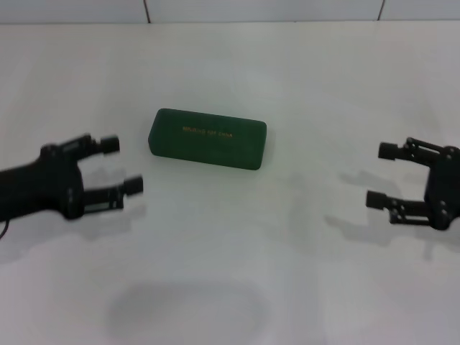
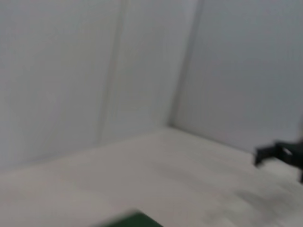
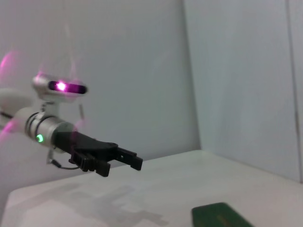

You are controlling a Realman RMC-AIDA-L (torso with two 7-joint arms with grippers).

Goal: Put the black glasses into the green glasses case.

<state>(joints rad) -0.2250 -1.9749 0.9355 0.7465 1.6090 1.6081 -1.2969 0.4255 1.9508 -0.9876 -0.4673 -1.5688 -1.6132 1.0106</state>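
The green glasses case (image 1: 208,138) lies shut on the white table, lid up, gold lettering showing, in the middle of the head view. Part of the case also shows in the left wrist view (image 2: 135,221) and in the right wrist view (image 3: 220,216). The black glasses are out of view. My left gripper (image 1: 123,165) hovers open to the left of the case, a hand's width away, holding nothing. My right gripper (image 1: 379,175) hangs open farther off to the right, also holding nothing. The right wrist view shows the left gripper (image 3: 124,165) from across the table.
The white table (image 1: 230,273) stretches wide around the case. A pale wall (image 1: 259,10) rises along the table's far edge. The left arm and its lit camera (image 3: 61,87) show in the right wrist view.
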